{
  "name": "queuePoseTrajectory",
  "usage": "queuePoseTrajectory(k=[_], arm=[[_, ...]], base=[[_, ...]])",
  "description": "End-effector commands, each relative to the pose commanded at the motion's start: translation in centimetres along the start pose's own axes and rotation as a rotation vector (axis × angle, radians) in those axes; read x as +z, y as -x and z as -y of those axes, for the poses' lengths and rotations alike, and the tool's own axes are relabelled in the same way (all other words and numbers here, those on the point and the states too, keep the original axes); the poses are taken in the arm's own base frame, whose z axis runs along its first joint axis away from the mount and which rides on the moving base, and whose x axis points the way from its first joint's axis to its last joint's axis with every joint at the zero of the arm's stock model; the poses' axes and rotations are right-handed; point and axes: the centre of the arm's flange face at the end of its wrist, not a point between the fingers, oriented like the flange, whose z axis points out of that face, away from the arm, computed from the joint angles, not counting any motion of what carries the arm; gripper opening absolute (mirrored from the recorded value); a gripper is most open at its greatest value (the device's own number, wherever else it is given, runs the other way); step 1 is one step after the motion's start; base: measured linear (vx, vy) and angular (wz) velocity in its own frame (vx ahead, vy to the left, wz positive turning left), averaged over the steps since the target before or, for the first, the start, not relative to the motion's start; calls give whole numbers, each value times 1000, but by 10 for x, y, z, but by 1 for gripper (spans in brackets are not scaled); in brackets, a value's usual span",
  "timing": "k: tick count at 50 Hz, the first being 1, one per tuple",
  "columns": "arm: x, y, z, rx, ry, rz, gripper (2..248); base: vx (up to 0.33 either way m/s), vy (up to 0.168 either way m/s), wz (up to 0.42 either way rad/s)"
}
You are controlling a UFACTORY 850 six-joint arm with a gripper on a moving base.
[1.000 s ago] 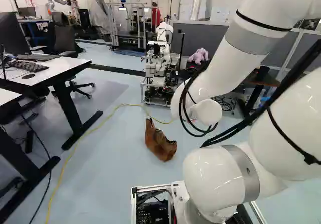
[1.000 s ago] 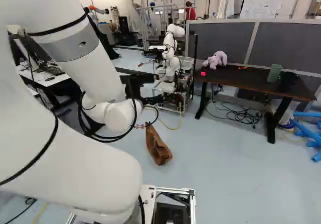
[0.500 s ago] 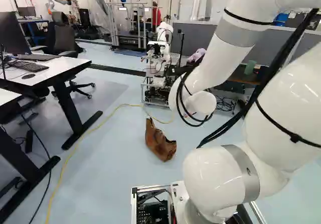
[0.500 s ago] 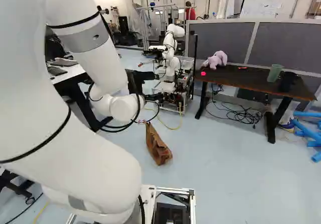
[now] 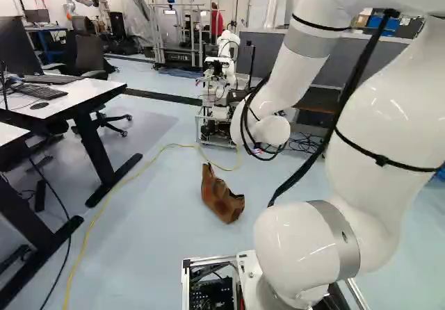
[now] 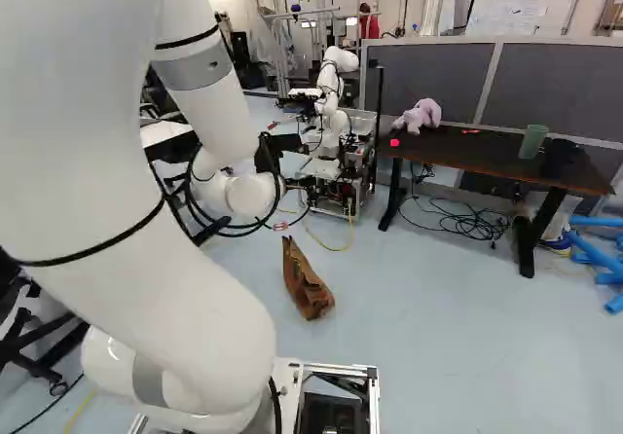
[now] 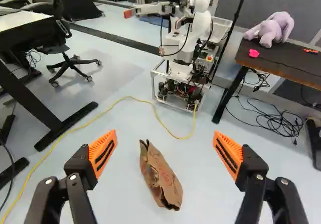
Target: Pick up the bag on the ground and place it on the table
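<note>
Lying on the pale floor at twelve o'clock from the base, the crumpled brown paper bag points its narrow end toward eleven and its wider end toward five. It looks light and soft, easily creased or torn, with grippy rather than slippery paper; a gentle pinch across the middle of its long sides should suit it best. The gripper is wide open and empty, its orange pads well apart, with the bag ahead between them, untouched. A yellow cable bends past the bag at twelve and trails off toward nine. Another robot stands farther out at twelve. A dark table holding a plush toy is at one to two o'clock, and a white desk at ten; I cannot tell which is meant. Compared with half a second ago, the arm stands more upright and its wrist is slightly higher in both base views; the bag and base have not moved.
</note>
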Motion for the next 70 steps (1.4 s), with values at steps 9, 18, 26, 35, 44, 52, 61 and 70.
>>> queuePoseTrajectory(k=[9, 18, 26, 35, 44, 52, 61, 70], arm=[[22, 1, 0, -19, -21, 41, 247], [43, 3, -1, -39, -42, 81, 247], [61, 6, -1, -57, -61, 115, 247], [82, 10, -1, -79, -82, 156, 247], [102, 15, -1, -101, -102, 198, 247], [119, 20, -2, -122, -119, 235, 247], [137, 27, -2, -146, -138, 277, 247], [154, 35, -3, -171, -156, 320, 247]], base=[[0, 0, 0], [0, 0, 0], [0, 0, 0], [0, 0, 0], [0, 0, 0], [0, 0, 0], [0, 0, 0], [0, 0, 0]])
